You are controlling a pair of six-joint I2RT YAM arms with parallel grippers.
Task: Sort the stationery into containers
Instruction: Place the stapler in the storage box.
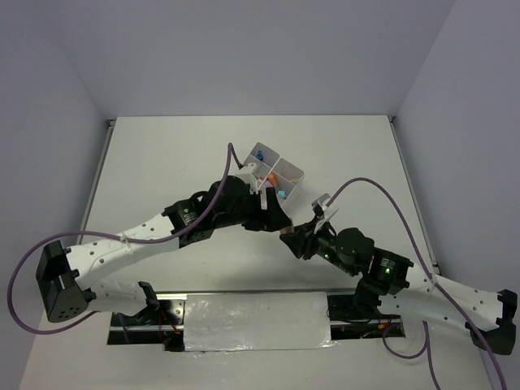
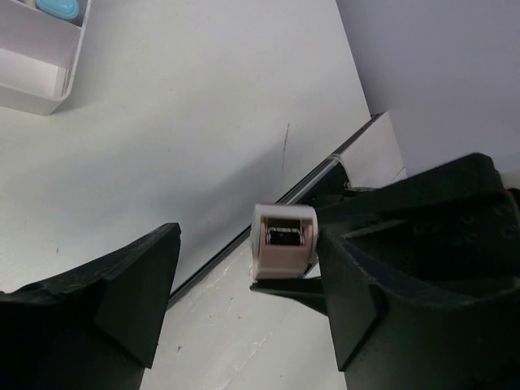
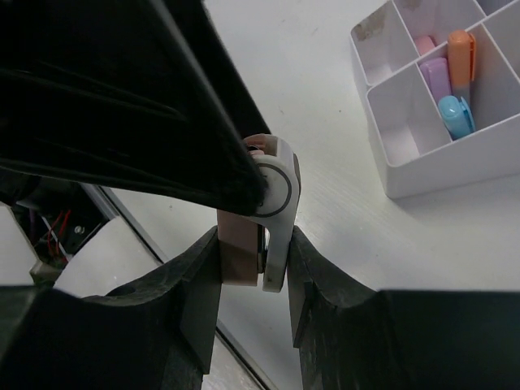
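My right gripper is shut on the pink mini stapler, held upright above the table. My left gripper stands open around the same stapler. Its right finger is close beside the stapler and its left finger is well apart. In the top view the two grippers meet, left and right, in front of the white compartment box. The stapler is mostly hidden there. The box holds an orange highlighter, a blue one and a pink one.
A corner of the box lies at the top left of the left wrist view. A taped metal plate runs along the near table edge between the arm bases. Grey walls close the table at the back and sides.
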